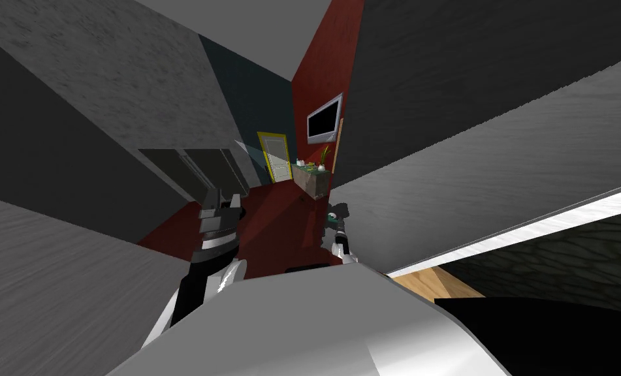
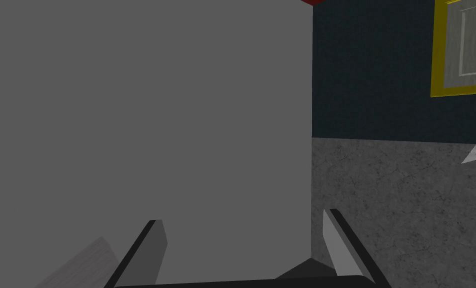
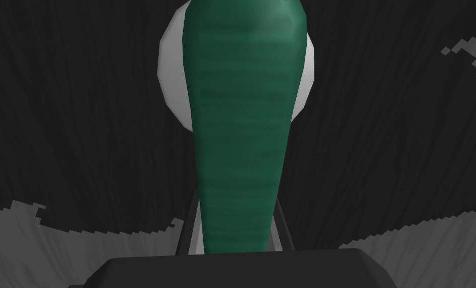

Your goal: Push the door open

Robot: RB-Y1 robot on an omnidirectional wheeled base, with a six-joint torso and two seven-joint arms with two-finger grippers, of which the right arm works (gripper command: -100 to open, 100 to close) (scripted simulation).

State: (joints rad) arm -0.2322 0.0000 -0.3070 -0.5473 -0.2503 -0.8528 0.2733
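Your right gripper is clamped on the green lever handle, with its 2 fingers pressing on both sides of it. The handle sits on a white round plate on the dark grey door, which is in front of you, a little to the right. Your left gripper holds its fingers apart before a flat grey surface.

Right gripper, jaws tight on a green handle, white round plate behind, dark door.
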